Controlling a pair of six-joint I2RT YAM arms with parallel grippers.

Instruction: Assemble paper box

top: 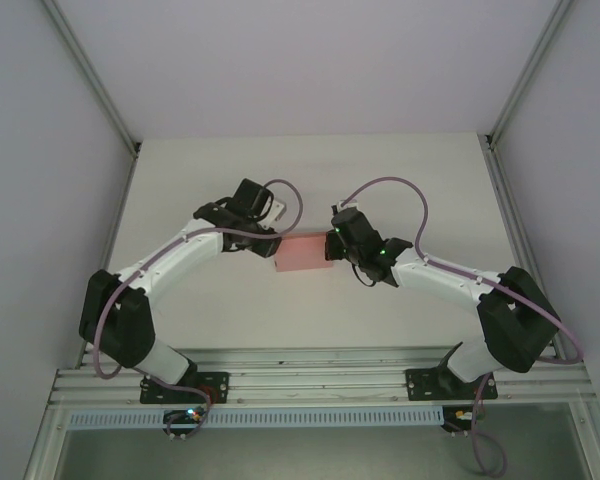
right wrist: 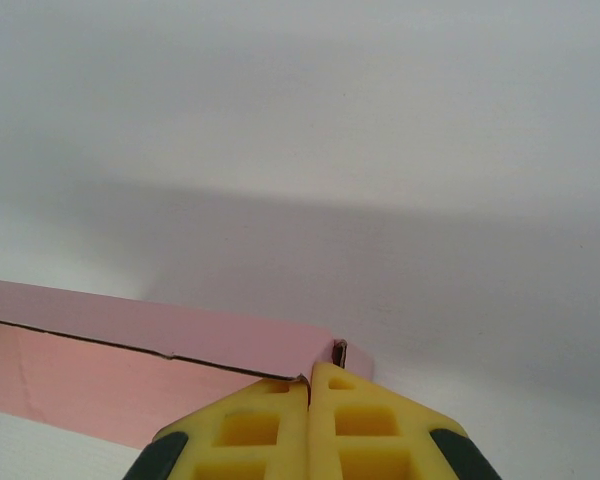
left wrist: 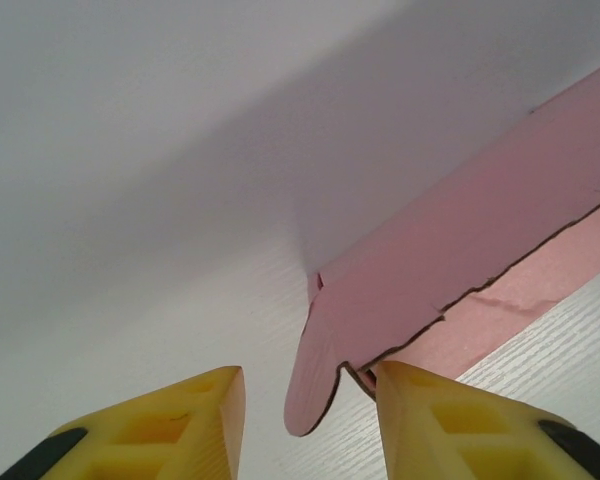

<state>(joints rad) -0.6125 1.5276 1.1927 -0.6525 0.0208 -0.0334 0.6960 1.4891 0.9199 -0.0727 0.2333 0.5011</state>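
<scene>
The paper box is plain pale pink thin card, a low rectangular shape held up above the middle of the white tabletop. One long panel meets a creased strip along a dark cut line, and a rounded flap juts from one end

Two white arms with chunky black joints, the left arm and right arm, each trailing a mauve cable; yellow hollow-celled fingers, black further back, small green light
</scene>
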